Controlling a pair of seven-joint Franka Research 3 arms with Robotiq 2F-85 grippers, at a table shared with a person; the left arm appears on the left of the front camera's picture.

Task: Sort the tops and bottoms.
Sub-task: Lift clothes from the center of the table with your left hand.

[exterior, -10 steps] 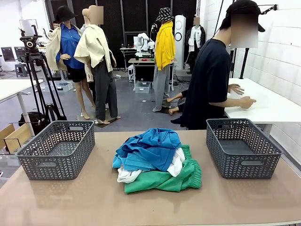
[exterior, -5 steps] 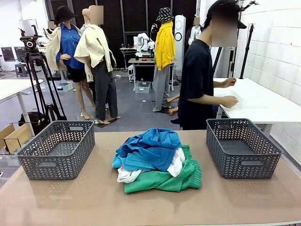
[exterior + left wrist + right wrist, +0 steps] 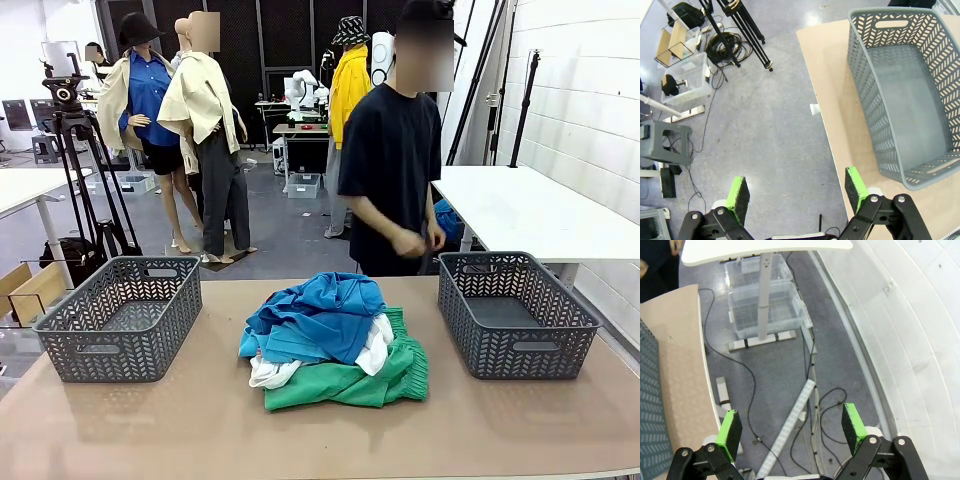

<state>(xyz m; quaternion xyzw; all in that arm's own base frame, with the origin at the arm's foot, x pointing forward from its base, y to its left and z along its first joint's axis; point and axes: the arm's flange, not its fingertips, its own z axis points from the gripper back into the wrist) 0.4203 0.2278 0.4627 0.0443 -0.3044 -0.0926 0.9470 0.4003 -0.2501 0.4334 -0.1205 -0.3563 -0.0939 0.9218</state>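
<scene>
white top (image 3: 377,346) mostly buried, green bottoms (image 3: 345,385) half-covered

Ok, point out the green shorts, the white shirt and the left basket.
green shorts (image 3: 335,386), front view, near folded edge.
white shirt (image 3: 377,345), front view, bunched fold on the right.
left basket (image 3: 135,360), front view, near wall.

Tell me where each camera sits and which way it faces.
Front view: fixed on the robot's side, facing across the tan table at the blue, white and green clothes pile and a standing person.
Left wrist view: looks down past the open left gripper at the left grey lattice basket and floor.
Right wrist view: looks down past the open right gripper at floor beside the right grey lattice basket.
Shared: both baskets appear in the front view too.
</scene>
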